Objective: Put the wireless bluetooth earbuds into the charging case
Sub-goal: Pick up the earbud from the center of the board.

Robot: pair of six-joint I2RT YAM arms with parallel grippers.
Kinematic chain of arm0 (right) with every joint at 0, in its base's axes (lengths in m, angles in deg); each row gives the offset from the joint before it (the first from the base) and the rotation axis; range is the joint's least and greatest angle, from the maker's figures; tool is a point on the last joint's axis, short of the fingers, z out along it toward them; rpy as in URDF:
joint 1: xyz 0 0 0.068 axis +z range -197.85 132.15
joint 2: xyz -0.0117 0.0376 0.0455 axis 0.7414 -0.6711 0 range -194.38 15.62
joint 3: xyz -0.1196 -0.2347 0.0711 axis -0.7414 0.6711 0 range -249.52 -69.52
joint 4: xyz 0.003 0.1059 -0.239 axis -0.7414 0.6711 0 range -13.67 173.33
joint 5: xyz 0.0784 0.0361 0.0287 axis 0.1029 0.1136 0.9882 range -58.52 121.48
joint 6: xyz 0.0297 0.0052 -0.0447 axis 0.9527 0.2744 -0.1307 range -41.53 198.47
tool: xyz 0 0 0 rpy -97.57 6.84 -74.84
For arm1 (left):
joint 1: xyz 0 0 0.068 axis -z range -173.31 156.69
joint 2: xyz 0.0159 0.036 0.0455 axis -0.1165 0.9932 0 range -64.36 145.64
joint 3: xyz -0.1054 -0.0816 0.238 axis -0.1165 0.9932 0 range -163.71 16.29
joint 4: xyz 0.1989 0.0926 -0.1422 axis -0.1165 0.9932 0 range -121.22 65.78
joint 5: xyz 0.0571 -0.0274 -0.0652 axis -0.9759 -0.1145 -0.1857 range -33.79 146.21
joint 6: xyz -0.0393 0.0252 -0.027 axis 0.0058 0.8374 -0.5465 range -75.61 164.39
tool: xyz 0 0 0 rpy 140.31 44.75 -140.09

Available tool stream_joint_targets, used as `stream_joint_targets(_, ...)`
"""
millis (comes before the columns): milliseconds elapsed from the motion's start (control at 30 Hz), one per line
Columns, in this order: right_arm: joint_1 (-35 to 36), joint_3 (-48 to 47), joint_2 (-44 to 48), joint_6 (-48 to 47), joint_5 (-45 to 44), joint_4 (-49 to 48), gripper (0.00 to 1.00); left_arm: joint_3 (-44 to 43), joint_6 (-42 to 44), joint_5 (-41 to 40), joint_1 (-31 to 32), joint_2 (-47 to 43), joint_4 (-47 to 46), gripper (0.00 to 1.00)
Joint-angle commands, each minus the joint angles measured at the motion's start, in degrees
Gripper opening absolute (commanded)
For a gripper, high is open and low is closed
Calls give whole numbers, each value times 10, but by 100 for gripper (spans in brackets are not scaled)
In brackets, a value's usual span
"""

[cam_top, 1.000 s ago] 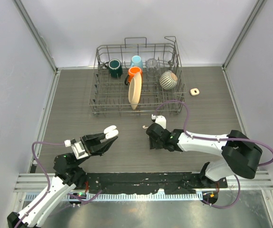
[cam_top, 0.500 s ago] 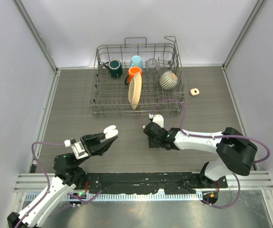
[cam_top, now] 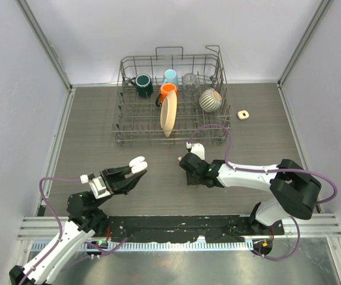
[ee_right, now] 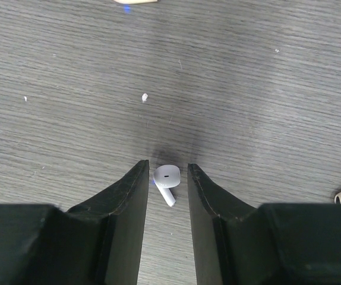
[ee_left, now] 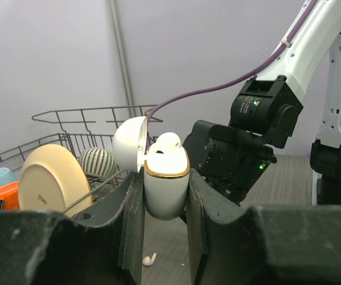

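The earbud lies on the table, low in the centre of the right wrist view. It is straddled by the right gripper, whose jaws are narrowly parted and not seen touching it, while the charging case, lid raised, is clamped in the left gripper. The bud could be flicked away by an off-centre closing. Two cases are counted, the second a beige case at upper right, and three buds, the second loose on the table and the third a seated bud apparently in the held case.

White charging case upright, lid open, seated earbud inside, loose earbud flat
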Motion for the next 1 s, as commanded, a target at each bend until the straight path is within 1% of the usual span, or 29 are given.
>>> stream_joint_targets(0, 4, -24, -5, 5, -19, 0, 38, 15, 2, -8, 0, -5, -11, 0)
stream_joint_targets(700, 3, -30, -14, 4, -17, 9, 37, 16, 4, -9, 0, 5, -24, 0)
stream_joint_targets(967, 3, -32, -19, 4, -11, 9, 35, 15, 5, -7, 0, 11, -27, 0)
